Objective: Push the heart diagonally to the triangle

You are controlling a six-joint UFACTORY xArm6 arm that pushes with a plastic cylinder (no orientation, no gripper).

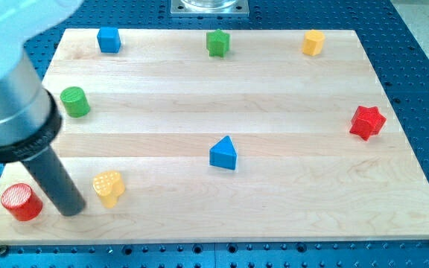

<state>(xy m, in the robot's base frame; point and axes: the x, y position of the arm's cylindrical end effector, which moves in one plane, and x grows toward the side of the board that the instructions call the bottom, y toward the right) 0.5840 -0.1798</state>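
Heart [109, 187], one yellow, is sitting right beside my tip [73, 211]; one blue triangle [223, 153] waiting further right. No jaws showing, just rod.

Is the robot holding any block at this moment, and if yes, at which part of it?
Nothing is held. My tip is a bare rod on the board, between the red cylinder and the yellow heart, apparently touching neither.
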